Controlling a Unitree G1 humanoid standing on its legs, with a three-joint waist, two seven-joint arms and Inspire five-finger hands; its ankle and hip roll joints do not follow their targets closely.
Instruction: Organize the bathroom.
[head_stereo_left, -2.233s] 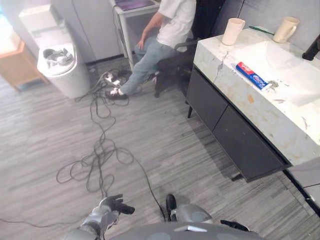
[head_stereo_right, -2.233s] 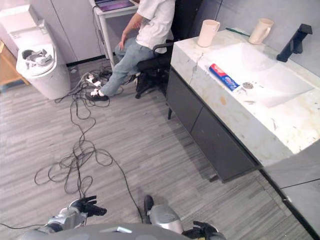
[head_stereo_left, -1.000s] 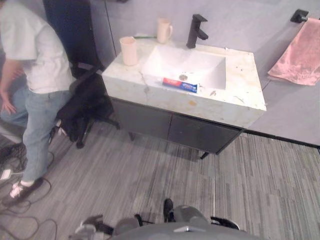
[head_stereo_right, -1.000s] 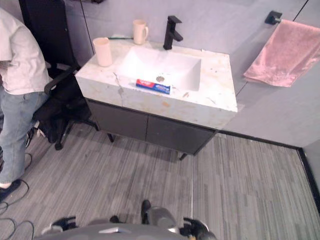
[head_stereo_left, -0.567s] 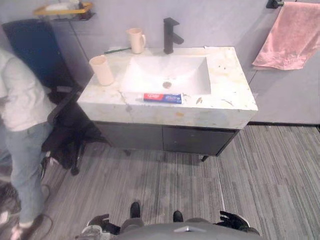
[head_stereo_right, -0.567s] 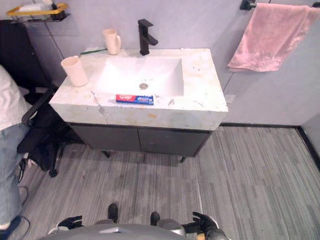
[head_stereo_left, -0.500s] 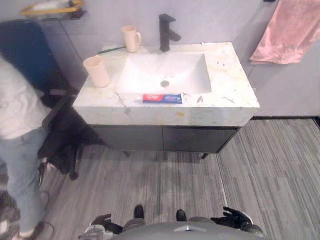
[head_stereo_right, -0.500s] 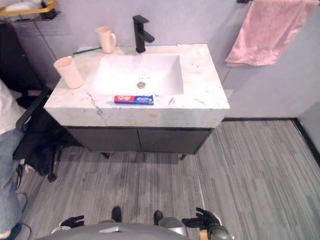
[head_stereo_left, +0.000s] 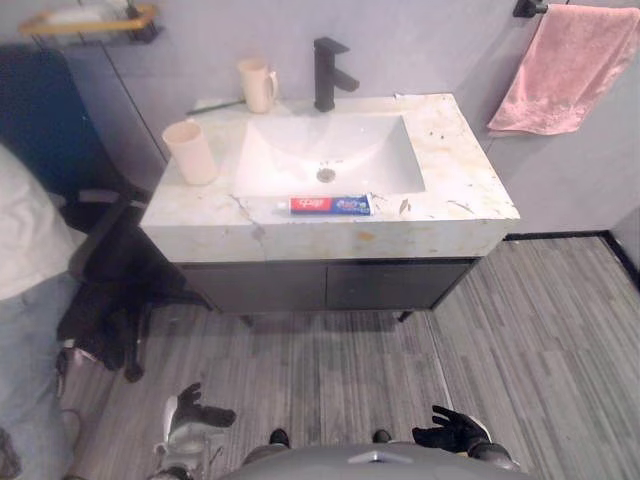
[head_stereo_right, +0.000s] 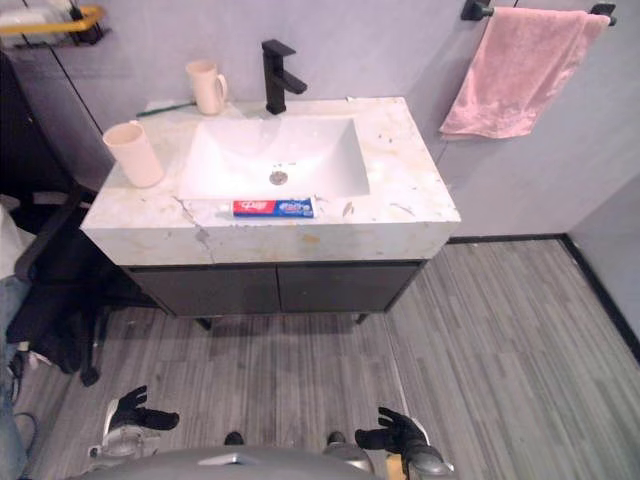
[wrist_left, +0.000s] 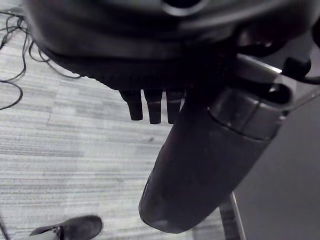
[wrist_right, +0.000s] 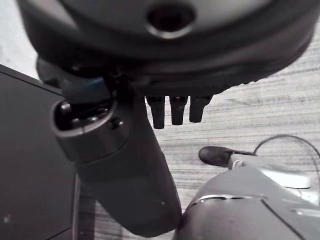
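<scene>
Left robot hand (head_stereo_left: 195, 412) and right robot hand (head_stereo_left: 447, 430) hang low at the robot's sides, fingers relaxed, holding nothing.

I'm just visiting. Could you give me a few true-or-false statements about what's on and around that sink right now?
1. A toothpaste tube lies on the counter's front edge. True.
2. The pink towel is lying on the floor. False: it hangs on the wall to the right of the sink.
3. Two cups stand on the counter, one at the left and one by the black tap. True.
4. The left hand holds a cup. False: it is empty, as is the right hand.
</scene>
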